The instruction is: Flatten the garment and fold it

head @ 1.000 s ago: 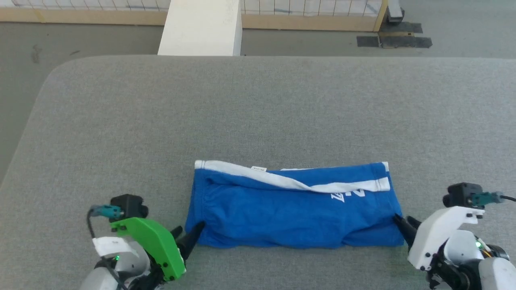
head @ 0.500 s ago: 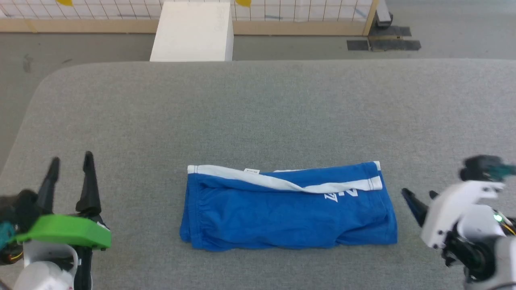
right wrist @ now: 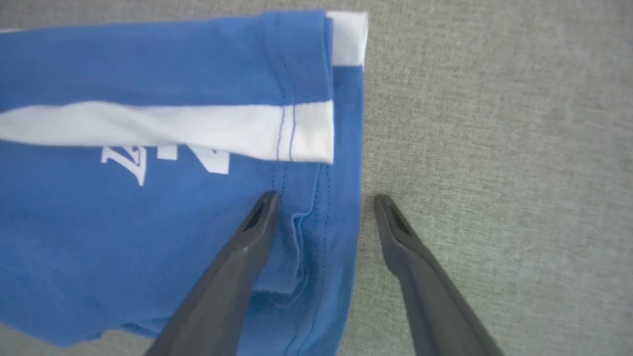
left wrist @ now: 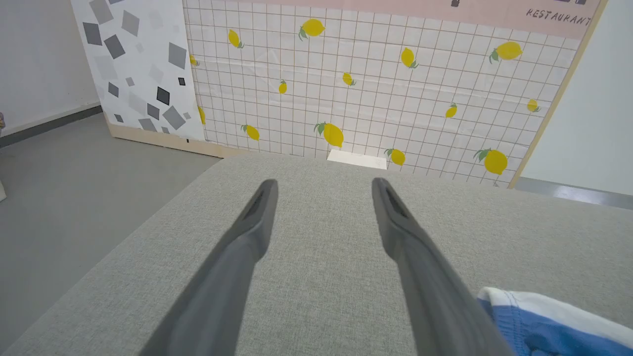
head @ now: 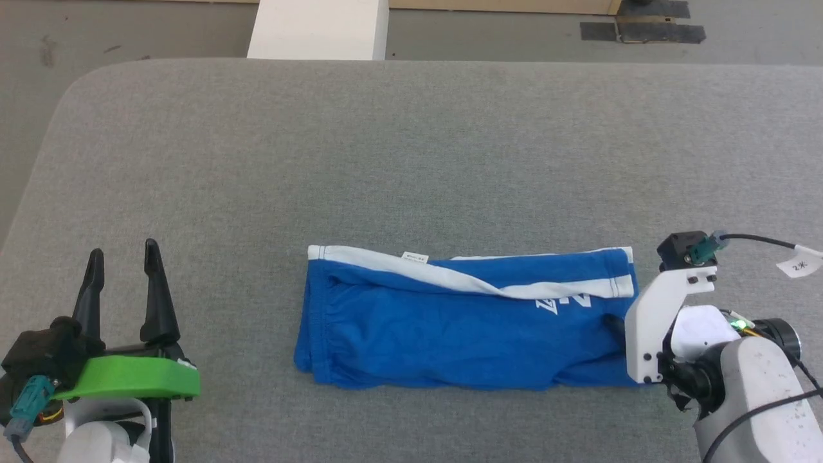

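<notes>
Grey fabric is covering the whole table (head: pixel 411 161), and both arms are working at its near edge. The left gripper (head: pixel 124 252) is hovering with its two dark fingers spread wide and nothing between them, pointing away toward the far side. It is sitting well to the left of the garment (head: pixel 463 334), clear of the cloth. Behind the fingers, the green bracket (head: pixel 128 376) is showing above the pale wrist.

Over on the right, the right gripper (right wrist: pixel 326 198) is also standing apart. In its wrist view one finger is lying over the blue cloth and the other over the bare grey surface, so the garment's right-hand hem is running between them. I cannot tell whether either finger is actually pressing on the fabric. Its white bracket (head: pixel 649 321) is sitting right at that end of the shorts.

The garment itself is lying as a long blue strip across the near middle of the table, folded over on itself. A white trim band (head: pixel 450 283) is slanting across the top layer. A small white tag (head: pixel 415 258) is peeking out at the far edge, and white lettering (head: pixel 566 302) is showing near the right hem, partly under the band. The gathered waist is bunching at the left end.

Beyond the table, a white block (head: pixel 318 29) is standing on the grey floor (head: pixel 128 32), and a lemon-print panel (left wrist: pixel 371 89) is backing the scene.
</notes>
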Tool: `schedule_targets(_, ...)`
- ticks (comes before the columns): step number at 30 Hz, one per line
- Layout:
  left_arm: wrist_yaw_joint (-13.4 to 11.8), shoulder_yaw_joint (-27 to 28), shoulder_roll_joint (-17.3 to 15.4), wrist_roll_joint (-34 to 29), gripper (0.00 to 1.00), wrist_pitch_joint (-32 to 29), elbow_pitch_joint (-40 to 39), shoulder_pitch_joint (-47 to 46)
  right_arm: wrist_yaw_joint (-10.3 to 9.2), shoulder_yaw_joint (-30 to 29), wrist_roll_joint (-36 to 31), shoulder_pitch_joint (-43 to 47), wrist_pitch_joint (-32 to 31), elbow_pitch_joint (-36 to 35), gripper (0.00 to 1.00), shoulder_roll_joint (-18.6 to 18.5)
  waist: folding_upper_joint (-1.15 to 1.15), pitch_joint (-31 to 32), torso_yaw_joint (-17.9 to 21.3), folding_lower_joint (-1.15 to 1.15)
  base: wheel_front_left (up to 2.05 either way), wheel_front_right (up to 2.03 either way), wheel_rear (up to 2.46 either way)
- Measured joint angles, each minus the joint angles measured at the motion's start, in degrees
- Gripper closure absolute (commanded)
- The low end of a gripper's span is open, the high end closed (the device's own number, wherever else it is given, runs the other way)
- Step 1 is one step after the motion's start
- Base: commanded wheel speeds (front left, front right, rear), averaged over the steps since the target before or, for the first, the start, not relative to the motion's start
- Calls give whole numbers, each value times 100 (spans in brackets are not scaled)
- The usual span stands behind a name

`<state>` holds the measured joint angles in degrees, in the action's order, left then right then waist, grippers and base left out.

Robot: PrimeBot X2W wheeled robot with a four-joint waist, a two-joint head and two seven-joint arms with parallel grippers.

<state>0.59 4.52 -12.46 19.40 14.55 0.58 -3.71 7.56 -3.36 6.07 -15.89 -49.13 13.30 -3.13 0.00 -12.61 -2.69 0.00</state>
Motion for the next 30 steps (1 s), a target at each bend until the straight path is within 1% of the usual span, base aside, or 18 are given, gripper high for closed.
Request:
schedule_targets(1, 47, 41, 42, -26, 0, 0, 27, 0, 0, 1, 4, -40, -30, 34, 55, -5, 0, -15, -13, 0, 0, 0, 0)
schedule_targets(2, 93, 76, 82, -47, 0, 0, 59, 0, 0, 0, 16, -70, -29, 49, 73, -11, 0, -22, -22, 0, 0, 0, 0)
schedule_targets(3, 197, 203, 199, -105, 0, 1, 94, 0, 1, -119, 135, -95, 22, 57, 100, -1, 0, -3, -13, 0, 0, 0, 0)
schedule_targets(7, 302, 337, 322, -232, 0, 1, 90, 0, 4, -559, 20, -97, 19, 40, 100, 82, 0, 59, 23, 0, 0, 0, 0)
schedule_targets(13, 427, 439, 405, -403, 0, 1, 74, 1, 3, -1517, -374, -161, -79, 79, 100, -323, 0, 115, 89, 0, 0, 0, 0)
schedule_targets(16, 457, 458, 424, -472, 0, 1, 78, 3, 3, -1836, -678, -203, -113, 137, 100, -441, 0, 136, 113, 0, 0, 0, 0)
schedule_targets(18, 489, 472, 455, -504, 0, 1, 80, 8, 3, -1925, -810, -204, -175, 152, 100, -465, 0, 163, 120, 0, 0, 0, 0)
schedule_targets(21, 498, 476, 511, -616, 0, 1, 97, 15, 3, -1841, -910, -203, -347, 56, 100, -463, 0, 226, 116, 0, 0, 0, 0)
schedule_targets(24, 500, 489, 546, -675, 0, 1, 98, 34, 3, -1461, -847, -168, -694, -330, 100, -466, 0, 313, 110, 0, 0, 0, 0)
schedule_targets(27, 539, 533, 565, -689, 0, 1, 84, 104, 3, -877, -577, -32, -1135, -1063, 100, -480, 0, 416, 108, 0, 0, 0, 0)
schedule_targets(30, 541, 563, 598, -720, 0, 1, 73, 167, 3, -363, -252, 202, -1447, -1730, 100, -489, 0, 492, 108, 0, 0, 0, 0)
